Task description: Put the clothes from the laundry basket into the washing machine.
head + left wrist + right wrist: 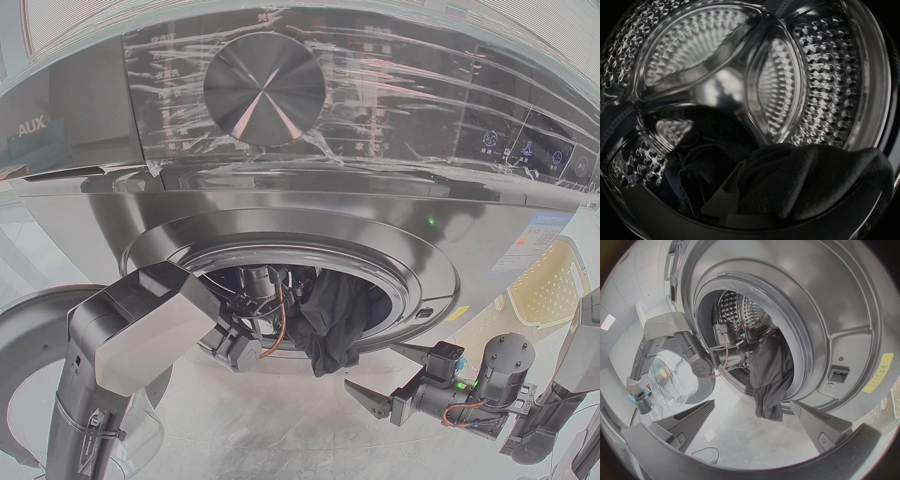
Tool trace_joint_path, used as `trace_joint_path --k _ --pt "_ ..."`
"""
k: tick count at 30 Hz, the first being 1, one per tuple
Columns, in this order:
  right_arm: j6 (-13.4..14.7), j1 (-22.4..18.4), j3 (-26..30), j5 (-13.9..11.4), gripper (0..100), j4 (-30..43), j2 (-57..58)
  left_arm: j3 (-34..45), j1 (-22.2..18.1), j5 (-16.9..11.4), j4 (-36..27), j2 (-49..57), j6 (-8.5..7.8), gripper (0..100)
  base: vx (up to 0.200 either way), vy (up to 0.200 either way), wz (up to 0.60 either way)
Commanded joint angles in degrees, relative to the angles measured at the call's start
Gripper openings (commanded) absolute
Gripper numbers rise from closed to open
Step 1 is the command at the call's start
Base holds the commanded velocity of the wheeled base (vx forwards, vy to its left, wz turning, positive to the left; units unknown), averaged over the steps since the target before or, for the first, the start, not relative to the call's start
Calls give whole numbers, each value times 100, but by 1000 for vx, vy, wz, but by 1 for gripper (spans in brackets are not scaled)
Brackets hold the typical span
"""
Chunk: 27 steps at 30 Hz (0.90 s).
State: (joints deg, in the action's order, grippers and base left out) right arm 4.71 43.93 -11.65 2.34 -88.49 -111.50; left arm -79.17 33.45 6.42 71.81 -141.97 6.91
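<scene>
Dark garment point(331, 319) lies draped over the lower rim of the washing machine point(375, 219) opening, half hanging outside. Best pushed well past the rim so nothing slides back.

Left gripper point(284, 294) is inside the opening; it's nearly closed. Right gripper point(370, 364) is spread open and empty, just below the rim.

Left wrist view adds the inside: another dark pile point(703, 156) on the drum point(825, 78) floor. Right wrist view gives the hanging end.

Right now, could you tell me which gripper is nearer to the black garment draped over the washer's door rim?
Left. The left gripper is inside the drum, right beside the black garment; the right gripper hangs open outside, below and apart from it.
</scene>
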Motion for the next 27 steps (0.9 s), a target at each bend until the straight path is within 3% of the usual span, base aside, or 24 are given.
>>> trace_joint_path --k 1,6,8,13,20,21,24,27 --pt "4 54 -4 3 100 -1 -109 -512 -102 175 -133 -164 3 0 0 0 0" --pt "4 54 5 3 100 -1 -118 -829 -137 263 -194 -287 3 0 0 0 0" --pt "4 54 14 12 100 -1 -118 -1338 -146 465 -212 -586 3 0 0 0 0" --pt "4 89 5 12 100 -1 -162 -1892 -146 614 -300 -797 3 0 0 0 0" --pt "13 89 5 12 100 -1 -188 -2015 -163 658 -414 -815 12 0 0 0 0" --pt "13 89 5 12 100 -1 -188 -1989 -163 658 -431 -806 12 100 0 0 0" --pt "13 89 5 12 100 -1 -188 -1883 -128 658 -484 -762 29 100 0 0 0" --pt "13 89 5 12 100 -1 -188 -1250 -84 658 -853 -428 47 100 0 0 0"
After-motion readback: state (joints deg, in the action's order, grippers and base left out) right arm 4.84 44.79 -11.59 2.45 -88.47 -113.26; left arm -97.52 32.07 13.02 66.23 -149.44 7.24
